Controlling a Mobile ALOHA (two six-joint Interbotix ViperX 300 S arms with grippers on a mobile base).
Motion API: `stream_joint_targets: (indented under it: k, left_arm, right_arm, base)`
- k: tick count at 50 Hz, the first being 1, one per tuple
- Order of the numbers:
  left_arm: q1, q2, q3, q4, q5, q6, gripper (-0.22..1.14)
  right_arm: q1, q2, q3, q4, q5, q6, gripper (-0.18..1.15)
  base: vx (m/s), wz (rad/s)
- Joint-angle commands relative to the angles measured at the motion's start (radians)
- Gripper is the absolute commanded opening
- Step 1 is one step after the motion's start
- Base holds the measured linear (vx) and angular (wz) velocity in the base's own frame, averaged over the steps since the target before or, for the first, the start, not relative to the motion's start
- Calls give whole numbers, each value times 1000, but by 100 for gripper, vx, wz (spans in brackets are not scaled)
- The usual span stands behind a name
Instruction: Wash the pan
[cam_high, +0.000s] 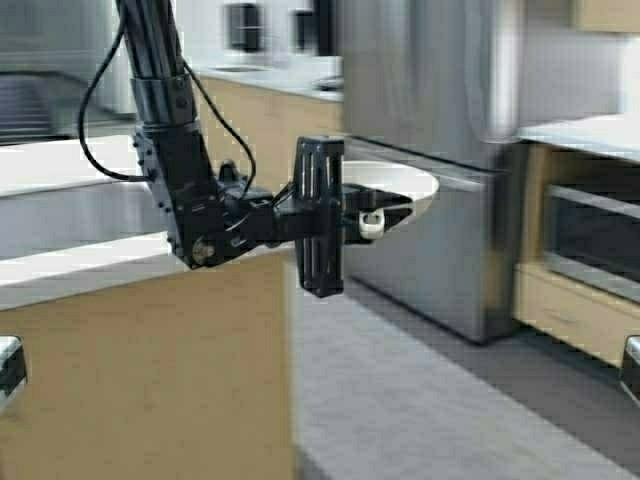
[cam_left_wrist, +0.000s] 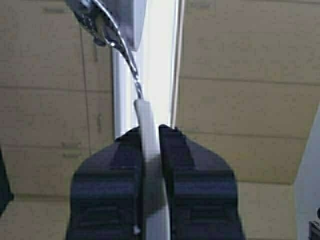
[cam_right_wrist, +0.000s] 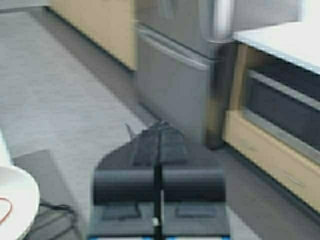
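Note:
My left gripper (cam_high: 372, 216) is held out in the air beyond the end of the counter, shut on the pale handle (cam_left_wrist: 148, 150) of the pan (cam_high: 395, 184). The pan is white, round and shallow, and it hangs level in front of a steel appliance. In the left wrist view the handle runs between the two black fingers (cam_left_wrist: 112, 185), and the pan's metal-edged body (cam_left_wrist: 116, 30) shows at the far end. My right gripper (cam_right_wrist: 160, 129) is shut with nothing in it and points low over the grey floor. It does not show in the high view.
A wood-fronted counter (cam_high: 150, 350) with a pale top stands at the near left. Straight ahead is a steel appliance (cam_high: 450, 250), and on the right is a second counter (cam_high: 590, 135) with drawers. Grey floor (cam_high: 420, 400) lies between them. A white rounded edge (cam_right_wrist: 15, 200) shows beside the right gripper.

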Motion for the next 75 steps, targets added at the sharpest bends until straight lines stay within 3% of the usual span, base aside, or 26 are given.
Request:
stream_joint_targets:
  k: [1,33,43,66,75]
  left_arm:
    - [0,-55,12,-23,-17,9,2]
    - [0,-34,98,-97,-46,38,2]
    - [44,-5,101,-100,-60,44,2]
    - [186,20,63,86,-72,40,2]
    - [267,29,-54,206,-3,18,2]
  right_arm:
    - [0,5,-6,0,-11,5,6]
    - [2,32,-18,-2,-5,9,6]
    - [2,31,-15,0,-5,20,6]
    - [2,-18,12,2,2,20,6]
    - [2,-106,37,6,34,17,6]
  base:
    - [13,63]
    - [13,52]
    - [13,28]
    - [18,24]
    - [17,17]
